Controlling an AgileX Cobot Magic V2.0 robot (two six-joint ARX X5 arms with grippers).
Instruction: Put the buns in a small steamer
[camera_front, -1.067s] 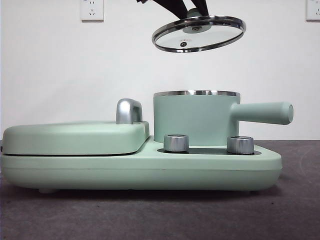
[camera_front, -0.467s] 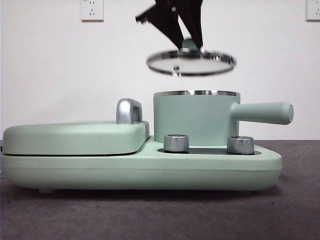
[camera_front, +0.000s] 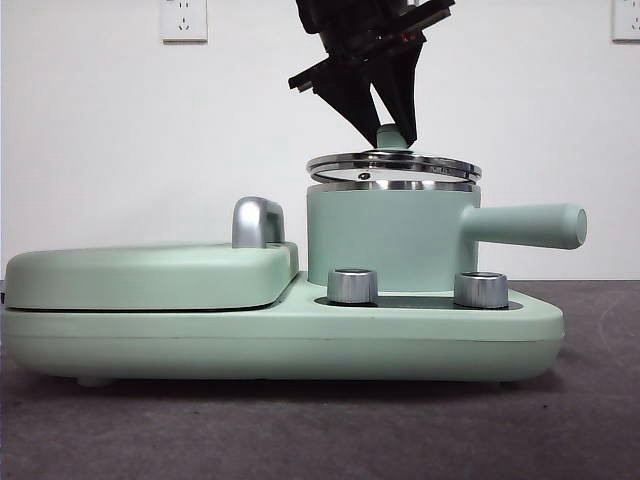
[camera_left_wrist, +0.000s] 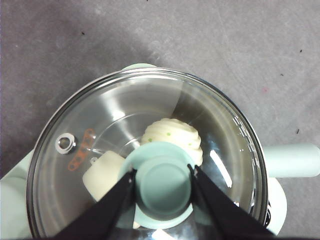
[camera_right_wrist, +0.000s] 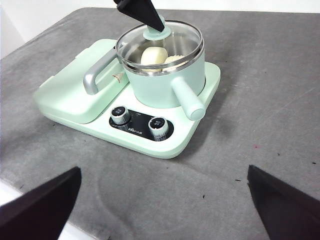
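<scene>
From the front, the left gripper (camera_front: 397, 128) clamps the green knob (camera_front: 392, 137) of the round glass lid (camera_front: 393, 166), just above the mint-green steamer pot's (camera_front: 385, 240) steel rim.

Through the left wrist, a ridged, green-specked bun (camera_left_wrist: 172, 137) and a smooth cylindrical bun (camera_left_wrist: 101, 173) lie inside that pot; orange lid print is unreadable.

Right gripper (camera_right_wrist: 165, 210): jaws apart, well away.

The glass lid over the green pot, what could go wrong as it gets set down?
The glass lid sits slightly tilted, just above the small steamer rim, so it could seat crooked or clink on one edge. The left gripper pinches only the round knob, so the lid might swivel. The buns inside look low enough to clear it.
</scene>
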